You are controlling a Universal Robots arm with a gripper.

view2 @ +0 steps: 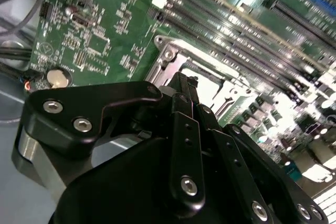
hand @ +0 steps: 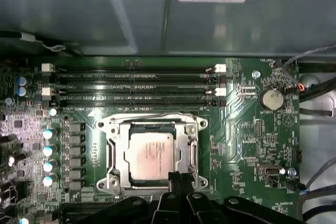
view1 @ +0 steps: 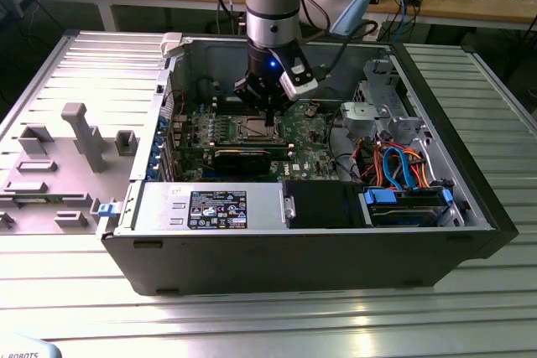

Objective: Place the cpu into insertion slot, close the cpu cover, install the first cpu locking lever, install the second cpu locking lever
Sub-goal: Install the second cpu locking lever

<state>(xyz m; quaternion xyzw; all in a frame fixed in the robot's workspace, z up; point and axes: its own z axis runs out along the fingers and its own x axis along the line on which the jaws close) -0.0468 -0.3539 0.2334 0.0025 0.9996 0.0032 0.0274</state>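
First wrist view shows cpu (hand: 150,153) seated.

Matt silvery-grey metal on the cpu (hand: 150,155); bright, shiny metal on the cpu cover (hand: 191,150). Glossy green motherboard (hand: 244,129). Smooth matt black gripper (hand: 177,178) links, polished screws. Ribbed dull-grey metal table (view1: 277,316).

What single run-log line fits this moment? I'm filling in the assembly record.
gripper: fingers together at socket edge | silvery-grey square cpu: seated in silver-rimmed insertion slot | thin silver frame cpu cover: down around chip
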